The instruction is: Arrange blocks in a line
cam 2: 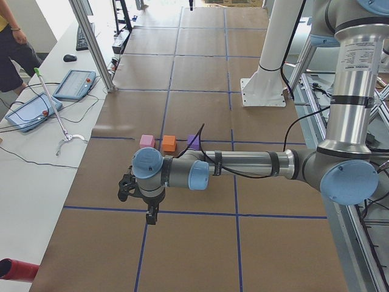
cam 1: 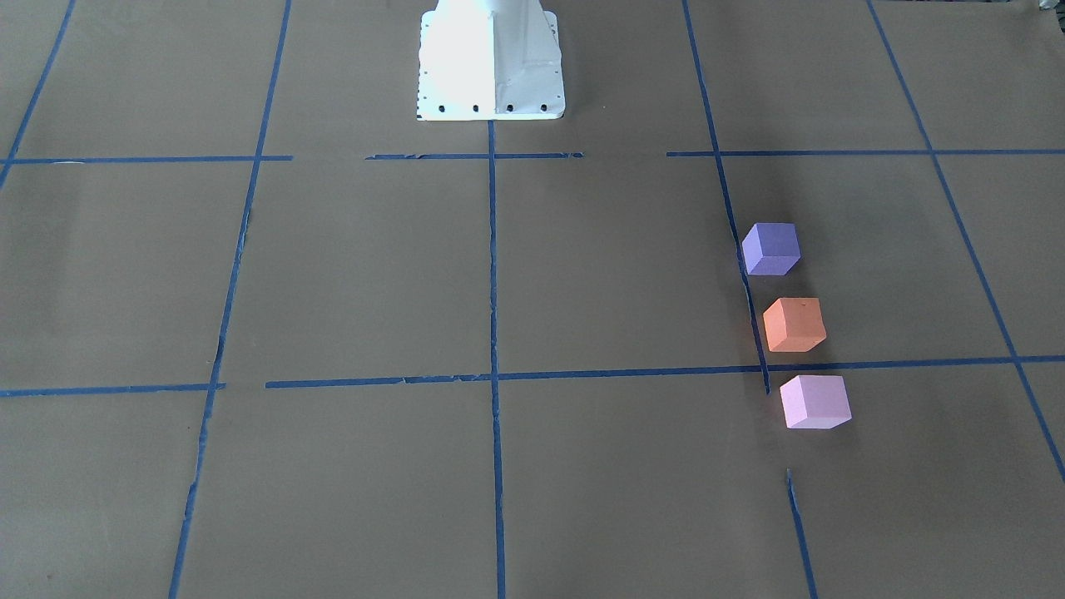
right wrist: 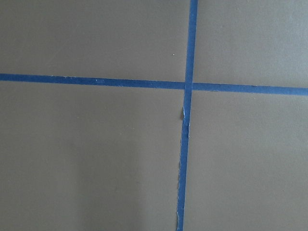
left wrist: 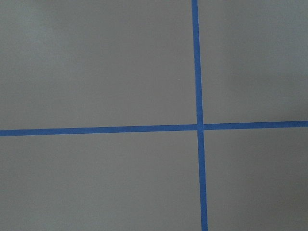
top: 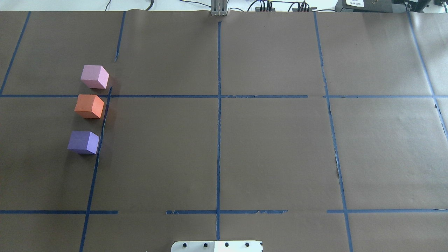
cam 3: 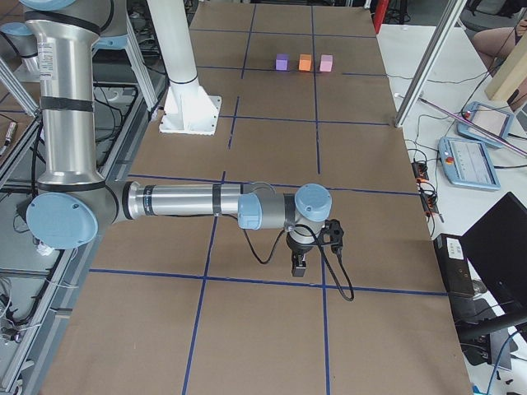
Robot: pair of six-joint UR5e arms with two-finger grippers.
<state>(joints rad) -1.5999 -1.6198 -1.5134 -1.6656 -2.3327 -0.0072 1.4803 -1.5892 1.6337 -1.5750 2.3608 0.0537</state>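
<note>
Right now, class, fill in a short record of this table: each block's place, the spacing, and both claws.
Nearest robot: purple block
Middle: orange block
Farthest: pink block
Spacing: one row, apart, not touching
Side: robot's left, beside a blue tape line
Left claw: away from blocks, open or shut unclear
Right claw: same

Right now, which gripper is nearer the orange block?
Left. The left gripper hangs over the table's left end, a short way from the orange block; the right gripper hangs over the opposite end, far from it.
</note>
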